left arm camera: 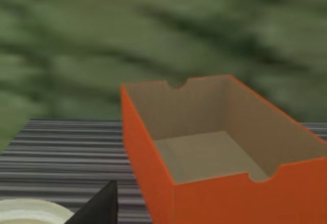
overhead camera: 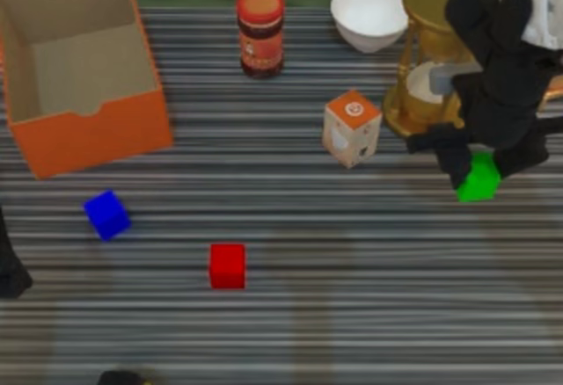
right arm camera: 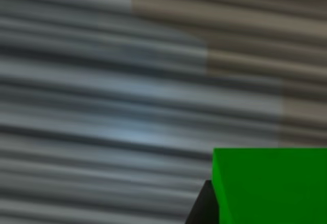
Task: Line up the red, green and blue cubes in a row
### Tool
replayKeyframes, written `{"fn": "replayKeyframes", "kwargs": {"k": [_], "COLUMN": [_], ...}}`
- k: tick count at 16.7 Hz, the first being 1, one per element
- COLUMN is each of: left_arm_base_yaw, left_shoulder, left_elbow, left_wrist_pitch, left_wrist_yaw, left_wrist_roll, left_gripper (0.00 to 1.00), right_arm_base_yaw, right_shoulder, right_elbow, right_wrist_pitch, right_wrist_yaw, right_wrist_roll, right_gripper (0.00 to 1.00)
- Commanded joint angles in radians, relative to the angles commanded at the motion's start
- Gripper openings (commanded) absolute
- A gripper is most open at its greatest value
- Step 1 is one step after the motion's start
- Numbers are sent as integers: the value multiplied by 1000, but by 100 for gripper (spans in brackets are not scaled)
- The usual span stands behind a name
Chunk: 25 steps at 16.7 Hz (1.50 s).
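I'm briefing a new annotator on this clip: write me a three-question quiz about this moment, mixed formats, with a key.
1. True or false: the right gripper is down at the green cube.
2. Multiple choice: the red cube lies nearest to (A) the white bowl, (B) the blue cube, (C) the hourglass.
3. Fill in: the orange box sits at the table's back ____ corner in the top view.

Key: 1 true. 2 B. 3 left.
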Motion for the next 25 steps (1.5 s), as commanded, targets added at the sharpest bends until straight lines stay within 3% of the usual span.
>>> {"fn": "replayKeyframes", "kwargs": {"k": [4, 10, 13, 20, 25], "left_arm_base_yaw": [0, 0, 0, 0, 0], "left_shoulder": [0, 0, 0, 0, 0], "left_elbow": [0, 0, 0, 0, 0], "left_wrist_pitch": [0, 0, 0, 0, 0], "left_wrist_yaw": [0, 0, 0, 0, 0], "left_wrist_roll": [0, 0, 0, 0, 0], "left_gripper": [100, 100, 100, 100, 100], "right_arm_base_yaw": [96, 357, 449, 463, 466], "right_shoulder": [27, 73, 78, 79, 133], "right_elbow": [52, 165, 201, 191, 83], "right_wrist_pitch": [-31, -107, -126, -109, 60], "right_wrist_yaw": [2, 5, 6, 5, 7], "right_wrist_roll": [112, 487, 594, 611, 614], "right_gripper": [0, 0, 0, 0, 0]}}
